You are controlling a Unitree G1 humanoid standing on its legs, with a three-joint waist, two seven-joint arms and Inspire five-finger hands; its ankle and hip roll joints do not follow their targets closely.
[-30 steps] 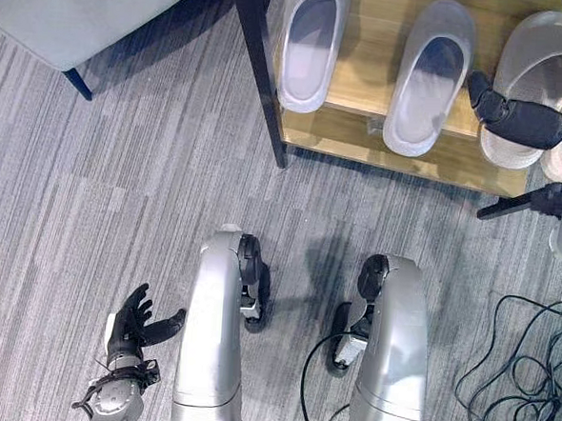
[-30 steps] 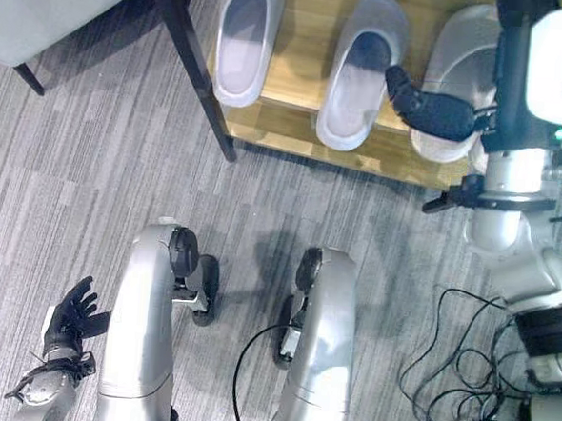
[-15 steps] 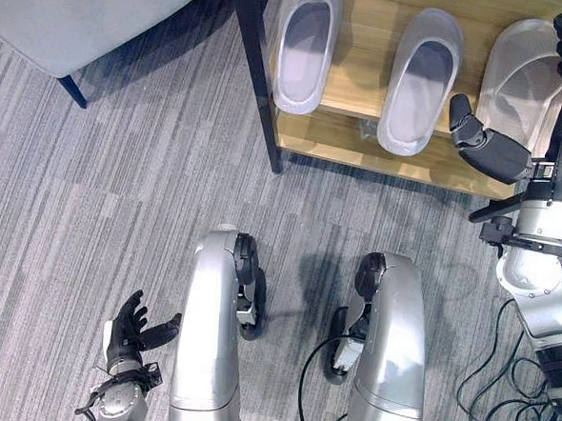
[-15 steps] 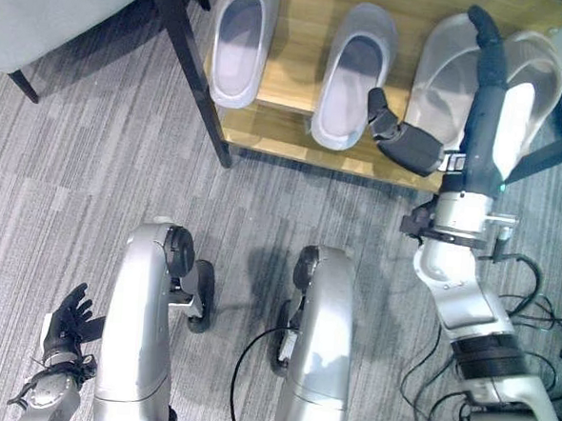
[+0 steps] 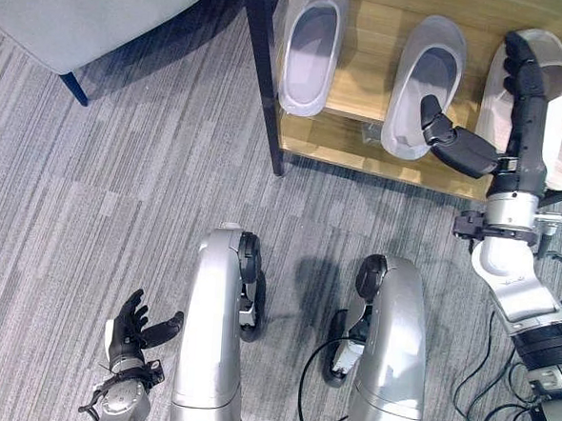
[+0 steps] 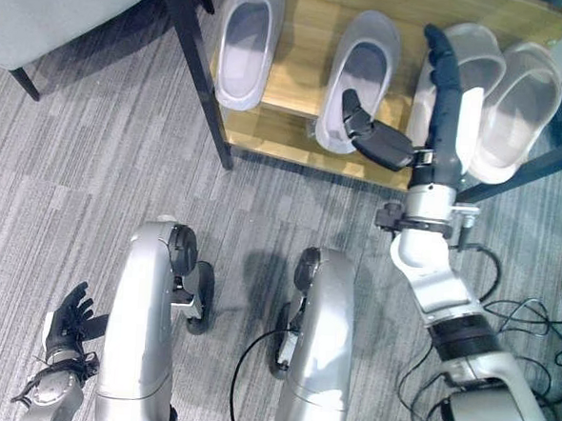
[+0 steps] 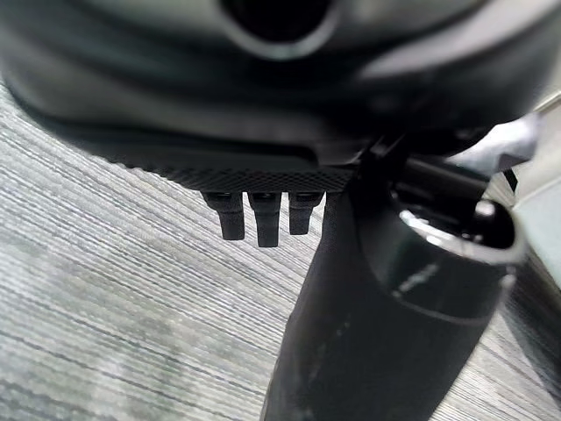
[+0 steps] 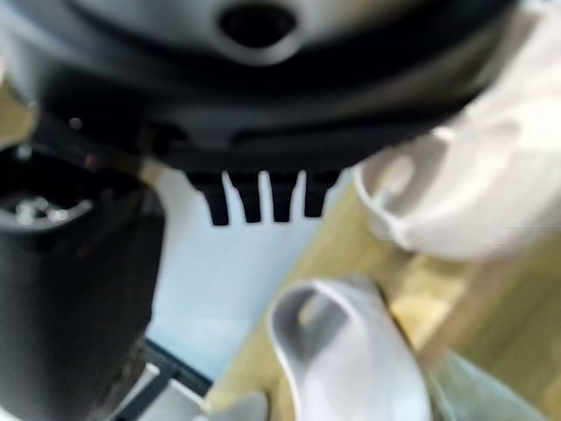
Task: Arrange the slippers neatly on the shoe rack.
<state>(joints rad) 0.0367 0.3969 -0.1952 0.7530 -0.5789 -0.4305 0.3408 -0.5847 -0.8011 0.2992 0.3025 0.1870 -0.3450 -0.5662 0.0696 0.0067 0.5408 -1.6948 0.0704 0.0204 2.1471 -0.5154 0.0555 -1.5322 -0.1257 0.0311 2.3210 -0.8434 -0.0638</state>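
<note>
**Right robot hand stretched over the slippers on the shoe rack**

The wooden shoe rack (image 5: 357,139) carries four pale slippers in a row, toes pointing away from the robot. The lavender slipper (image 5: 309,45) lies nearest the rack's dark post (image 5: 262,71), with a second lavender slipper (image 5: 422,86) beside it, a strip of bare wood between the two. Further from the post lie a translucent white slipper (image 6: 466,64) and, just beside it at the rack's far end, another translucent white slipper (image 6: 516,110).

The right robot hand (image 5: 521,106) is above the rack, its fingers straight and reaching out over the first white slipper; its thumb (image 5: 447,144) is spread wide toward the second lavender slipper's heel. The fingers are apart and curl round nothing.

The left robot hand (image 5: 138,328) hangs low over the grey striped floor (image 5: 90,218), well apart from the rack, with fingers relaxed and spread, holding nothing. A grey upholstered seat (image 5: 74,7) stands on the far side of the post from the slippers.
</note>
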